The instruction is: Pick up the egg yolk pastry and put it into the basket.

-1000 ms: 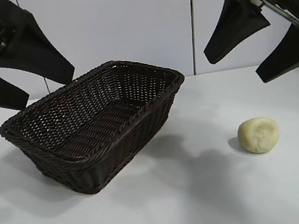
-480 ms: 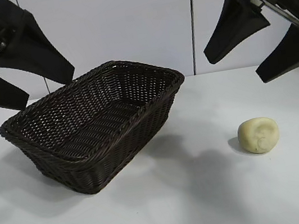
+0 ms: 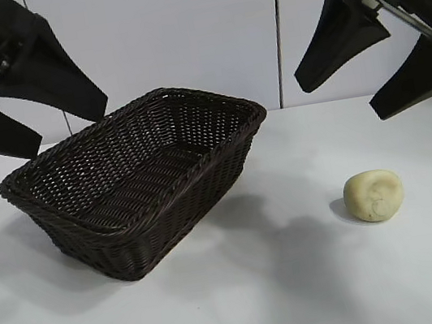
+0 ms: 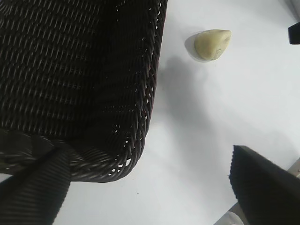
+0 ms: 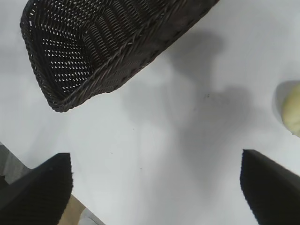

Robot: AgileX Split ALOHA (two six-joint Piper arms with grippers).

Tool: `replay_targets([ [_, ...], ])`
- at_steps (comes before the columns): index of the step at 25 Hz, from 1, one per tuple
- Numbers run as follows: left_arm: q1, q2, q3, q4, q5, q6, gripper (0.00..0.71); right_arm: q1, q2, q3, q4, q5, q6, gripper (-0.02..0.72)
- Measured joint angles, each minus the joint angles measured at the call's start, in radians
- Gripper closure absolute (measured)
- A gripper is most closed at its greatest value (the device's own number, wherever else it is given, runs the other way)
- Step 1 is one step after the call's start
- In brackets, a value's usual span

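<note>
The egg yolk pastry (image 3: 374, 195), a pale cream-yellow dimpled lump, lies on the white table right of the basket; it also shows in the left wrist view (image 4: 212, 44) and at the edge of the right wrist view (image 5: 293, 108). The dark brown woven basket (image 3: 71, 205) stands left of centre and holds nothing (image 4: 150, 93) (image 5: 93, 86). My left gripper (image 3: 72, 134) hangs open high above the basket's left side (image 4: 150, 183). High at the upper right, above and in front of the pastry, my right gripper (image 3: 336, 102) is open too (image 5: 157, 176). Neither touches anything.
A white tabletop (image 3: 260, 286) spreads around the basket and pastry, with soft shadows of the arms on it. A pale wall with a vertical seam (image 3: 279, 29) rises behind the table.
</note>
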Motion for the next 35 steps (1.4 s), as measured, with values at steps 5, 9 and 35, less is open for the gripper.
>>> replay_targets([
  [5,0.000,0.000,0.000,-0.001,-0.025,-0.027,0.046,0.000,0.000,0.000,0.000,0.000,0.000,0.008],
  [9,0.000,0.000,0.000,0.032,-0.075,-0.201,0.046,0.000,0.000,0.000,0.000,0.000,0.008,0.008],
  [35,0.000,0.276,-0.103,0.515,-0.043,-1.111,0.046,0.000,0.000,0.000,0.000,0.001,0.013,0.008],
])
